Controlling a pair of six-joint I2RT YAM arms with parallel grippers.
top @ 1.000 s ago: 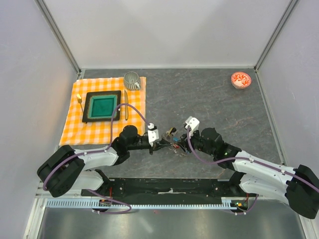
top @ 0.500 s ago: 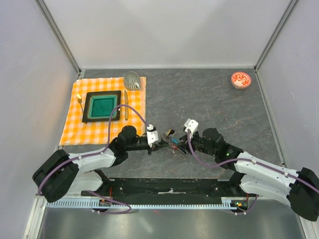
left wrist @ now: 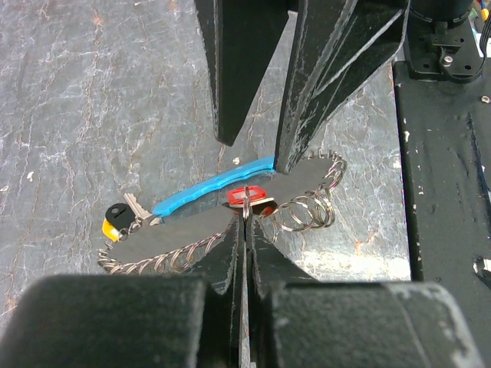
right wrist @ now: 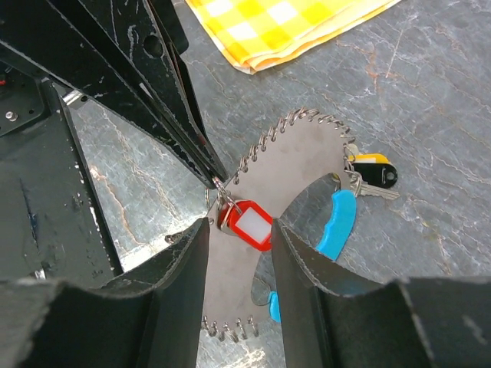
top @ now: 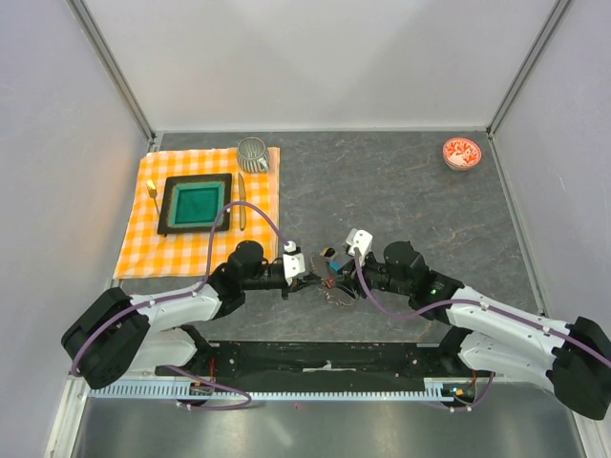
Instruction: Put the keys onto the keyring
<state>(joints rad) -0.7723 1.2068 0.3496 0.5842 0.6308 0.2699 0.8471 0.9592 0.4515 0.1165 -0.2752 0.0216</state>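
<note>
The small red-tagged metal key [right wrist: 247,224] is pinched by its thin wire ring in my left hand [left wrist: 244,224], fingers pressed together, over the flat grey wire-edged keyring [right wrist: 338,221] with its curved blue plastic handle on the grey marbled table [right wrist: 430,100]. My right hand [right wrist: 239,227] straddles the red tag, fingers apart, holding nothing.

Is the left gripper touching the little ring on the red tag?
Touching. The left wrist view shows the left gripper shut, with the ring of the red tag pinched between its fingertips.
</note>
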